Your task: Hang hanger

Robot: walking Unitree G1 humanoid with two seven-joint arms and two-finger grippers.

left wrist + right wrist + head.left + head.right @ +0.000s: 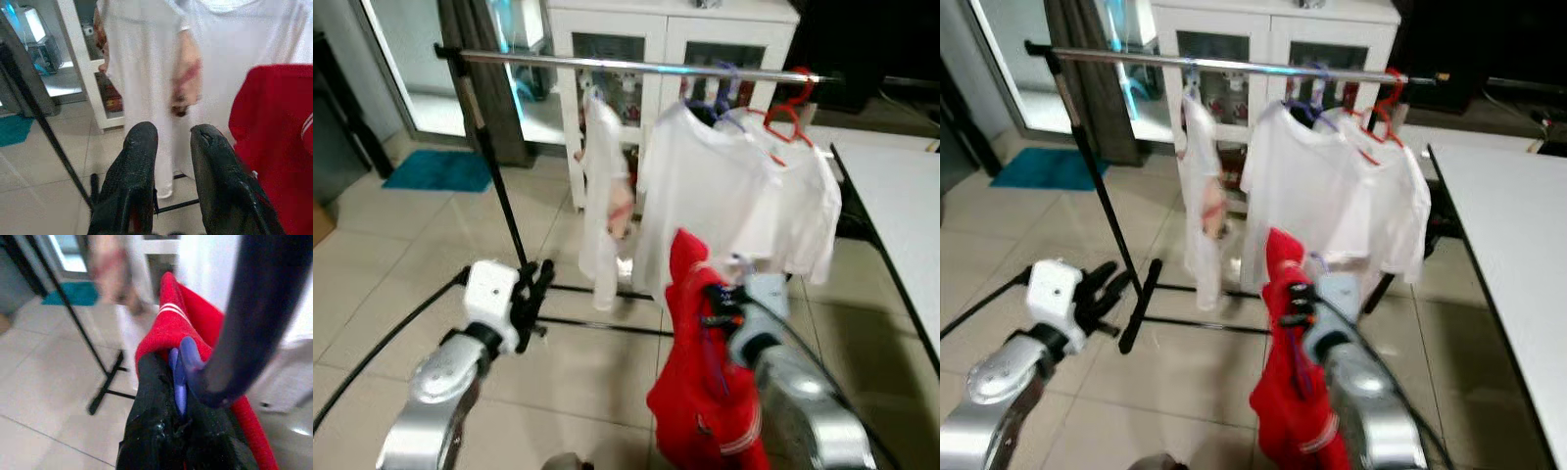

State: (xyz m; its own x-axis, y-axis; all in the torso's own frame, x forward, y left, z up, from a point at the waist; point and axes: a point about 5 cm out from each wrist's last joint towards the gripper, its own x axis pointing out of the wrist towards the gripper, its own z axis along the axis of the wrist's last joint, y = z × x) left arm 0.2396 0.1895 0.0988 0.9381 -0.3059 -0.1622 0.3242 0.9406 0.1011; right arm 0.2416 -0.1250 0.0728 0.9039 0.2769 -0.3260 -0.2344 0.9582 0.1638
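Note:
My right gripper (717,305) is shut on a purple hanger (182,363) that carries a red garment (690,392). The garment hangs down in front of the rack, below the white shirts (724,196). A silver rail (626,66) runs across the clothes rack at the back, with a purple hanger (724,83) and a red hanger (788,113) hooked on it. My left gripper (540,284) is held low to the left, near the rack's black upright (499,186), its fingers (137,166) slightly apart with nothing between them.
A white cabinet (666,39) stands behind the rack. A white table (901,196) runs along the right side. A narrow white garment (604,196) hangs left of the shirts. The rack's black foot (1141,304) lies on the tiled floor. A teal mat (435,168) lies at back left.

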